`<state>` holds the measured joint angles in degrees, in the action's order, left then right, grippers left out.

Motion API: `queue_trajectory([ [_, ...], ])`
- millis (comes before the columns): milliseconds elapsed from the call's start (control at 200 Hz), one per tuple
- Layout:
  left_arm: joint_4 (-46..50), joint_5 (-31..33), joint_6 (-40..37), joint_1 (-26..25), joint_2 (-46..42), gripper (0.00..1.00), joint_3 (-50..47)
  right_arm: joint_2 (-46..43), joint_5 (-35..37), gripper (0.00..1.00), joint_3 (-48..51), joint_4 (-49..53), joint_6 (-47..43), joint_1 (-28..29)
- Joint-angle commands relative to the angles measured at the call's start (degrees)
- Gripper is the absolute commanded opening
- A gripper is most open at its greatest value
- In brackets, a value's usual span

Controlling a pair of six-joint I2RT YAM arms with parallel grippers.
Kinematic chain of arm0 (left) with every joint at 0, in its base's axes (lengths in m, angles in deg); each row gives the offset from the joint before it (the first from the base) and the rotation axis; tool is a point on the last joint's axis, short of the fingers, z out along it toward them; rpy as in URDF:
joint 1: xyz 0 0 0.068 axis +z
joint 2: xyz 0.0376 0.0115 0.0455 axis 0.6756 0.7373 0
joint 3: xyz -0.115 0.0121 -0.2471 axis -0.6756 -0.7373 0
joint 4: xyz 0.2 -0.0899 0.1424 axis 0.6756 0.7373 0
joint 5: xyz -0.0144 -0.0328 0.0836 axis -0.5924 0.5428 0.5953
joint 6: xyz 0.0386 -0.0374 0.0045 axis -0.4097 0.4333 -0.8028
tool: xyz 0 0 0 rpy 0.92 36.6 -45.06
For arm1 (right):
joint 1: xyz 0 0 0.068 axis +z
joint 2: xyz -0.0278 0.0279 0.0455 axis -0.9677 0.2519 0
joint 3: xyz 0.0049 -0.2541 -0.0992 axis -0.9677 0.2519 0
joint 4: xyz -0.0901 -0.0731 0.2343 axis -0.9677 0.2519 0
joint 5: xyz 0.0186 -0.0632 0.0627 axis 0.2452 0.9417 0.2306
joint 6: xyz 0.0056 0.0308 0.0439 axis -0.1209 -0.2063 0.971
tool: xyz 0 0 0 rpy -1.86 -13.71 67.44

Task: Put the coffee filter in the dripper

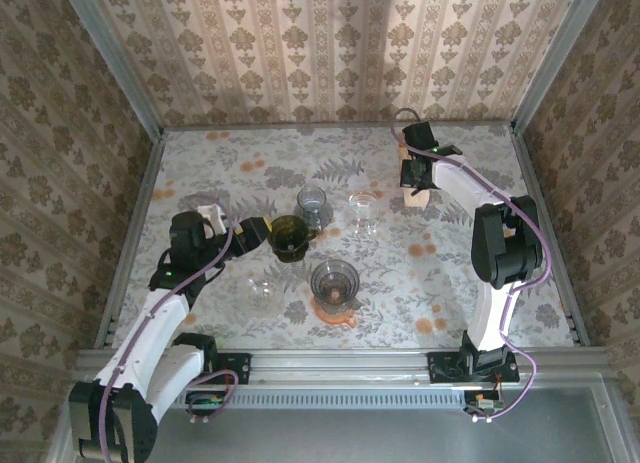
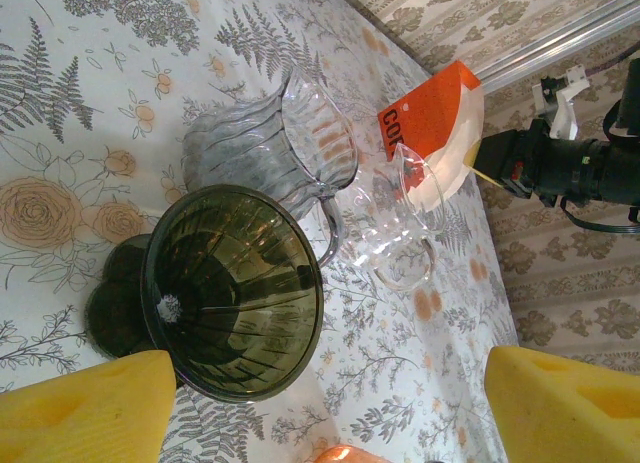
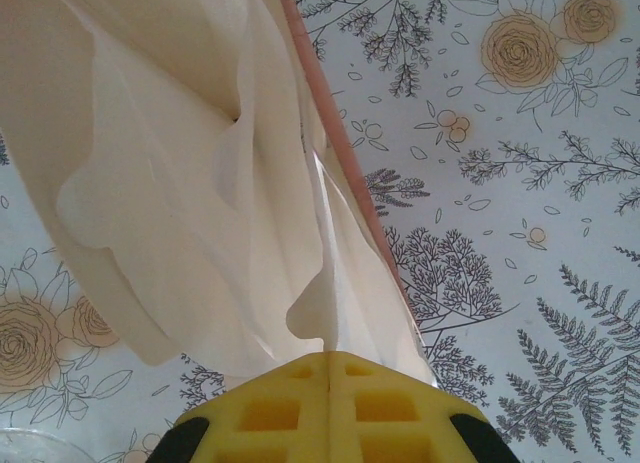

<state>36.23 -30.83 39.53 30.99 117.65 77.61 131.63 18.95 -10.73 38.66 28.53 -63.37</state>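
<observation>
Finding: the right end effector (image 3: 330, 371) is at the far right of the desk (image 1: 450, 273). Its two yellow fingers are pressed together, with no gap visible. A thin edge of one coffee filter (image 3: 200, 183) runs into the seam between them, so it is judged to be pinching that sheet. The sheet fans straight away from the fingertips and lies among the other filters of the orange-edged filter pack (image 2: 425, 108). It has not yet been drawn clear of the pack. The olive dripper (image 1: 290, 235) stands mid-desk, well apart from the filter. From the right end effector it lies to the left and nearer the arm bases. Its mouth faces up, and its cone sits upright on a dark foot. The left end effector (image 1: 255, 231) is much the nearer of the two to that dripper. Its fingers are spread wide on either side of the approach and hold nothing. The wrist view does not show whether they touch the dripper's rim. A grey ribbed carafe (image 2: 265, 148) and a clear glass server stand between the olive one and the pack, close to the likely carry path. Judgement: the coming move depends on lifting the single sheet free and carrying it leftward over those two.
</observation>
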Motion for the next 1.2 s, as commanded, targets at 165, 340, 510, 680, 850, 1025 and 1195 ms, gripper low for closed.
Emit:
queue_trajectory([
  [165, -1.0, -1.27, 0.51, 0.49, -0.1, 0.83, -0.63, -6.14, 3.54, 0.0, 1.76, 2.42, -0.21, 1.83],
  [340, -0.83, -1.44, 0.52, 0.53, -0.18, 0.83, -0.41, -10.78, 4.84, 0.0, 6.11, 2.97, 0.75, 2.09],
  [510, -1.21, -1.36, 0.55, 0.57, -0.04, 0.83, -0.53, -13.49, 1.97, 0.02, 9.07, 2.55, -0.63, 1.88],
  [680, -2.23, -1.7, 1.05, 0.61, 1.12, 0.83, -0.37, -9.31, 0.86, 0.29, 6.01, 2.61, 0.53, 1.9],
  [850, -2.32, -1.7, 1.3, 0.65, 1.01, 0.83, -0.54, -4.56, 3.5, 0.28, 2.71, 2.56, 2.12, 1.9],
  [1025, -2.06, -1.68, 0.89, 0.61, 1.1, 0.83, -0.45, -2.02, 5.4, 0.27, 0.89, 2.17, 2.89, 1.89],
  [1195, -2.15, -1.7, 0.87, 0.69, 1.21, 0.83, -0.54, -0.54, 7.08, 0.26, -0.48, 2.21, 3.31, 1.85],
])
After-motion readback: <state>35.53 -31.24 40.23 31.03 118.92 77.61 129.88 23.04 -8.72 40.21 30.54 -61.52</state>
